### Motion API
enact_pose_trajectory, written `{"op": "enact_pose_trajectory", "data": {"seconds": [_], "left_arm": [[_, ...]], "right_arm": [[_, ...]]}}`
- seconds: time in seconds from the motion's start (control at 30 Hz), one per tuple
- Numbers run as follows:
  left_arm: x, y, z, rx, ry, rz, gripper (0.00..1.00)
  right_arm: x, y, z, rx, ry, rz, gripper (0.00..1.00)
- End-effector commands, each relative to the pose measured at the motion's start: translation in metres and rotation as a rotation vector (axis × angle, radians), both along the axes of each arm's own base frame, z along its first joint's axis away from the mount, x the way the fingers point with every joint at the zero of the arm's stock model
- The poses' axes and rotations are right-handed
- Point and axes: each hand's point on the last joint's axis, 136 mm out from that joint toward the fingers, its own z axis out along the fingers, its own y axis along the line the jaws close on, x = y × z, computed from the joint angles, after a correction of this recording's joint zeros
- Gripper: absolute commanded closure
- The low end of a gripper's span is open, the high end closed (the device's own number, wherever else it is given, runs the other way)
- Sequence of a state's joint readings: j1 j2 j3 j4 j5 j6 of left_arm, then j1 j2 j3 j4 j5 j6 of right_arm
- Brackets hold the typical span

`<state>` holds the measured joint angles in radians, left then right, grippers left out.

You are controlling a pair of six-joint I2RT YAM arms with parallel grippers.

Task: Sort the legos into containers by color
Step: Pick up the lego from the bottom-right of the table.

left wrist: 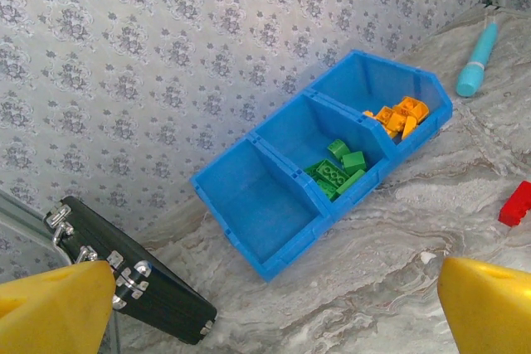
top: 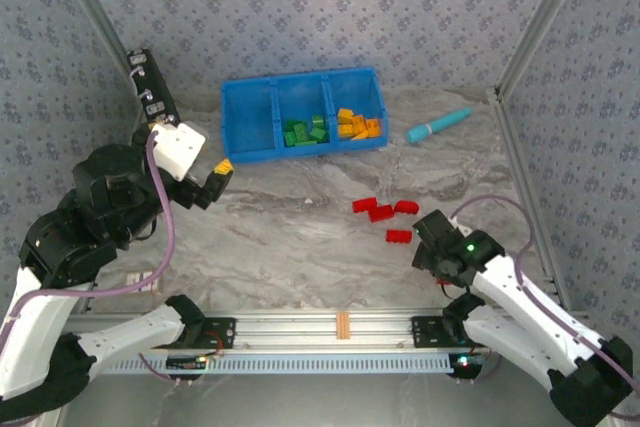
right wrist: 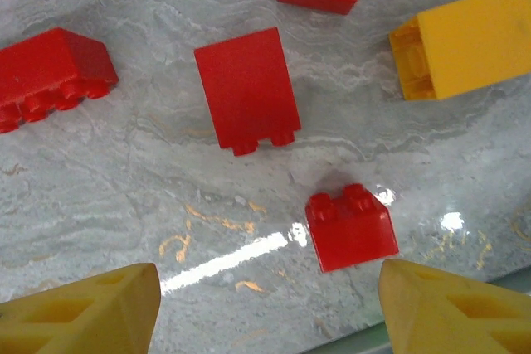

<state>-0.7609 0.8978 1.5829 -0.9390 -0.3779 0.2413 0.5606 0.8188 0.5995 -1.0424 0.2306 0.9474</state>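
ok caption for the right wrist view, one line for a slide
Open right gripper hovering over four small red plastic studded bricks on the grey marbled table.

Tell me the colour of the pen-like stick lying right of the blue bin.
The stick is teal; it shows best in the left wrist view.

At least five red legos (top: 380, 212) lie loose on the table (top: 280, 247), green legos (top: 305, 131) and orange legos (top: 358, 125) in the bin (top: 247, 112)

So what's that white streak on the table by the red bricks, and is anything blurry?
Right wrist view: glare streaks the table beside the small red brick; the bricks look sharp. Left wrist view: yellow fingers look soft, blue bin sharp.
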Motion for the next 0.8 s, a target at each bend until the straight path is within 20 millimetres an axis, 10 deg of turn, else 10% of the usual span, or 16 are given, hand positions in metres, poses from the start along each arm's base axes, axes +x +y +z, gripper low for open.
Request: {"op": "enact_pose_trajectory", "data": {"seconds": [0.0,0.77], "left_arm": [[-0.002,0.001,0.016,-0.046,-0.026,0.0,0.0],[0.011,-0.005,0.011,-0.004,-0.023,0.019,0.0]], "right_arm": [[0.012,0.006,-0.006,0.01,-0.01,0.012,0.29],[0.049,-0.01,-0.029,-0.019,0.057,-0.017,0.37]]}}
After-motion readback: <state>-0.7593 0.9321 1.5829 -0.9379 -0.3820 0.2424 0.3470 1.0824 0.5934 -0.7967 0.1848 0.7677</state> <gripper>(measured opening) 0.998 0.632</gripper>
